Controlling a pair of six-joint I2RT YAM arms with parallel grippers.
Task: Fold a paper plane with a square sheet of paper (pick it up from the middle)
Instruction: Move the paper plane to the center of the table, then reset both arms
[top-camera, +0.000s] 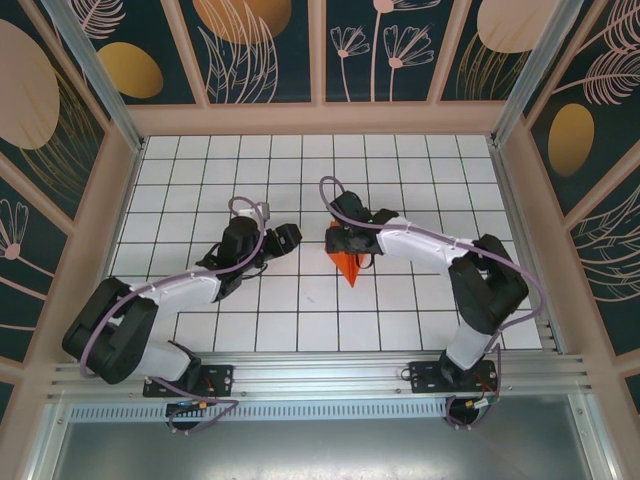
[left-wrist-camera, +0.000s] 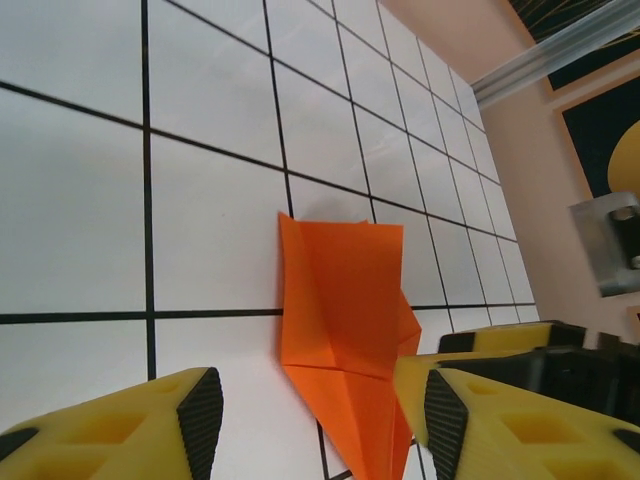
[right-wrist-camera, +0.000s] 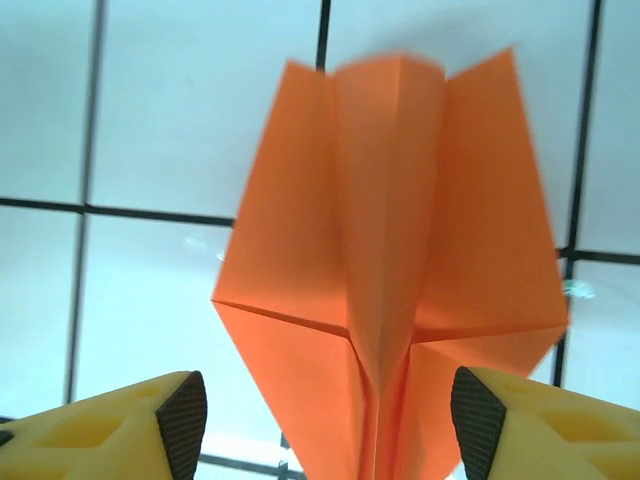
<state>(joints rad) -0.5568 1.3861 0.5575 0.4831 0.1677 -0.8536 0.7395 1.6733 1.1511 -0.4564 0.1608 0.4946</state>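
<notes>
The paper plane is a bright orange pointed dart on the white grid table, near the middle, its nose towards the arm bases. My right gripper stands over its tail end. In the right wrist view the plane spreads its wings with a raised centre crease, and my right gripper is open, pads on either side of the crease without touching it. My left gripper sits just left of the plane. In the left wrist view it is open, the plane lying ahead between its fingers.
A yellow finger of the right gripper shows beside the plane's right edge. The table is boxed in by pink walls and an aluminium frame post. The metal base rail runs along the near edge.
</notes>
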